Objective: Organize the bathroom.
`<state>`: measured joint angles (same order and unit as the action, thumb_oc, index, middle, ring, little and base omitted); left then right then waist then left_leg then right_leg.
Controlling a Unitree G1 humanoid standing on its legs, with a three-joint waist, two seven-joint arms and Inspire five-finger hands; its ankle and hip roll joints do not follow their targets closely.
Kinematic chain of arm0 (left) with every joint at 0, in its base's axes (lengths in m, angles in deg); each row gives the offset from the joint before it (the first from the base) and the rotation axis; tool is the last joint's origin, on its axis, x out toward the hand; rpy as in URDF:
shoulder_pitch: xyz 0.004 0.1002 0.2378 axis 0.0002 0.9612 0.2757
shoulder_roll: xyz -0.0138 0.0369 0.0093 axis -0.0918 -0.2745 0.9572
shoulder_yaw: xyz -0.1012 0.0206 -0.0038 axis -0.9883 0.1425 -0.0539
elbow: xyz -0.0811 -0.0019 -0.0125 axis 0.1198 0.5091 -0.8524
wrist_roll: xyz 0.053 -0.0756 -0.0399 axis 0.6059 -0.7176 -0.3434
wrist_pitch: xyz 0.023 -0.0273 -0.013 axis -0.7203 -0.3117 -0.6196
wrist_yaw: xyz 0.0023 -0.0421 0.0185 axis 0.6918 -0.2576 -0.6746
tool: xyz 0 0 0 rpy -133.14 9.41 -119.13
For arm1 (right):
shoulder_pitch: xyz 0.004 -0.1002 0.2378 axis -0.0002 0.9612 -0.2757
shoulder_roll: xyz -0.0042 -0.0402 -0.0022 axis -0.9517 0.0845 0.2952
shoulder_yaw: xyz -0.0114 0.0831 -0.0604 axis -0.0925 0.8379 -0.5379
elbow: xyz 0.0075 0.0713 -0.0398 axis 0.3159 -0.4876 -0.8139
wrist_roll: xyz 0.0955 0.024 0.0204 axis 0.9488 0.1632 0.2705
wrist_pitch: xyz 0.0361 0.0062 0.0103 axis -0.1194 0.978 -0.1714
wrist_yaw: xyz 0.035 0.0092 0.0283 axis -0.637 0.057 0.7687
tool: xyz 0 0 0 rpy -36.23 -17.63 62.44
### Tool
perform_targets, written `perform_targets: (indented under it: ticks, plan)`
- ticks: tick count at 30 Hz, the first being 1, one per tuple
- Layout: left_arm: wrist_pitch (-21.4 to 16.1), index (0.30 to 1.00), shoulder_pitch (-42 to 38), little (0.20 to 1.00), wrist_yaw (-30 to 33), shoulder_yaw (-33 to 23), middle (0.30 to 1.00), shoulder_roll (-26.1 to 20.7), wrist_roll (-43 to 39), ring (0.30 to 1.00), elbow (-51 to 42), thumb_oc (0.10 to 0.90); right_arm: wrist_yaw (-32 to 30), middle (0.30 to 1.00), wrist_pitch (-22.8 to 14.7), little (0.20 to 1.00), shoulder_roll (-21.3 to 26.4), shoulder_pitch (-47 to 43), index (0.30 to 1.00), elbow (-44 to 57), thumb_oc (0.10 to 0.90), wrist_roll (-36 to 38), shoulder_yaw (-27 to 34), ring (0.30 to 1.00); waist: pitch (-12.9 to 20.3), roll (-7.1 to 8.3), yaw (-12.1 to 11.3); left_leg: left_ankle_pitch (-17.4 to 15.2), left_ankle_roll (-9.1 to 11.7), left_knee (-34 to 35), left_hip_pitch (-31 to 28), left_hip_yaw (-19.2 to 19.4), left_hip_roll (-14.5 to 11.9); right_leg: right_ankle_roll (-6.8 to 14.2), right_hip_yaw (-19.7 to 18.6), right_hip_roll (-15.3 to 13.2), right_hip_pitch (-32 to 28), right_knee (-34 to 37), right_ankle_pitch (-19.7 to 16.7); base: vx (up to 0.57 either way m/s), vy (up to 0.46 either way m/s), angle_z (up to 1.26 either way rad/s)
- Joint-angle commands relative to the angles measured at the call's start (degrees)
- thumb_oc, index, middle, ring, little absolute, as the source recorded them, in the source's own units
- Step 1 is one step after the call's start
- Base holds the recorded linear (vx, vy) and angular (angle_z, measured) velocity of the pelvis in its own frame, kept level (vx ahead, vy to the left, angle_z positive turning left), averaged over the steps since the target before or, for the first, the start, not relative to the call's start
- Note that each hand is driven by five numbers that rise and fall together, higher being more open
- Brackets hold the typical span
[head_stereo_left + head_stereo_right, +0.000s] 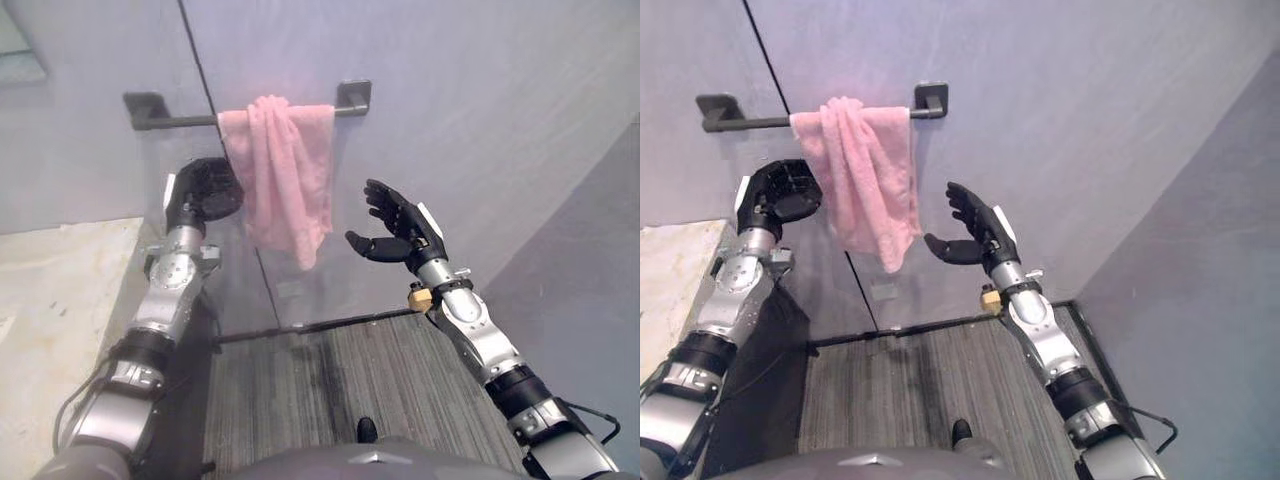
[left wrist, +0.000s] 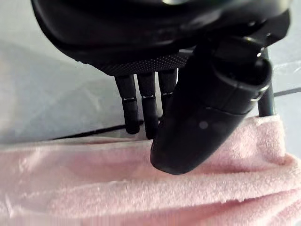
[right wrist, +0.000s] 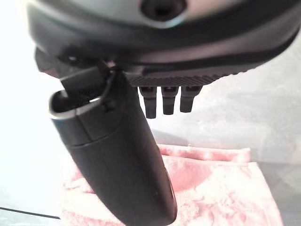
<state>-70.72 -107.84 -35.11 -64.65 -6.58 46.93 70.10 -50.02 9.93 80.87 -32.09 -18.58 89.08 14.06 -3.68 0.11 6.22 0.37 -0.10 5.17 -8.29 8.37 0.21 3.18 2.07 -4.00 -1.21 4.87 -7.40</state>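
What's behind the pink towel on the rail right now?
The pink towel drapes over the dark towel bar, hiding the bar's middle stretch and the grey wall behind it. The half-curled left hand and the open right hand flank the towel without gripping it.

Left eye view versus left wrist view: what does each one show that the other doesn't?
Of the two, the left eye view alone shows the whole towel bar on the wall, the right hand open beside the towel, and the striped floor mat. The left wrist view alone shows, from very close, the left hand's fingers reaching toward the towel's left edge. Both share the pink towel and the left hand.
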Motion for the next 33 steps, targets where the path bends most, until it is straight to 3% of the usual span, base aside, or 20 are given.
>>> perform_targets:
  ticks: [1,2,3,18,33]
  plan:
    - [-6.70,0.589,-12.28,0.589,-1.24,1.91,0.589,-1.45,-1.08,0.589,3.99,0.593,0.38,0.900,-5.31,0.900,0.90,-3.25,0.900,1.08,0.800,2.00,1.13,0.900,5.27,-1.10,0.15,-1.77,-0.72,-0.17,0.19,2.59,-1.08,1.74,2.11,-1.09,-3.28,0.13,4.42,-0.01,-0.021,-0.11]
    - [-6.89,0.651,-12.14,0.651,-1.45,1.65,0.651,-1.31,-0.81,0.651,4.05,0.634,0.58,0.900,-5.19,0.900,0.77,-3.19,0.900,0.80,0.800,2.09,1.23,0.900,5.31,-1.13,0.18,-1.81,-0.70,-0.17,0.11,2.70,-1.13,1.71,2.18,-1.09,-3.37,0.13,4.50,-0.01,-0.015,-0.11]
    - [-6.95,0.900,-12.14,0.900,-1.65,1.62,0.900,-1.28,-0.65,0.900,4.09,0.800,0.57,0.900,-5.12,0.900,0.72,-3.20,0.900,0.76,0.800,2.02,1.20,0.900,5.32,-1.15,0.18,-1.80,-0.70,-0.17,0.11,2.71,-1.13,1.71,2.18,-1.08,-3.38,0.13,4.50,-0.01,-0.019,-0.10]
    - [-6.69,0.900,-9.10,0.900,2.49,1.05,0.900,-1.57,3.49,0.900,-1.55,0.800,0.13,0.900,-4.65,0.900,-0.03,-1.33,0.900,1.41,0.800,1.10,0.61,0.900,5.18,-0.87,-0.85,-1.74,-0.66,-0.17,0.11,1.79,-1.21,1.43,2.88,-0.92,-3.68,0.13,4.80,0.00,-0.001,0.00]
    - [-4.39,0.900,-9.14,0.900,-0.56,1.12,0.900,-2.38,0.28,0.900,-4.51,0.800,-0.61,0.900,-3.80,0.900,0.16,-0.91,0.900,1.61,0.800,1.28,0.10,0.900,5.20,-0.77,-1.07,-1.61,-0.74,-0.17,0.03,1.75,-1.16,1.39,3.03,-0.94,-3.89,0.13,4.79,0.00,-0.001,0.01]
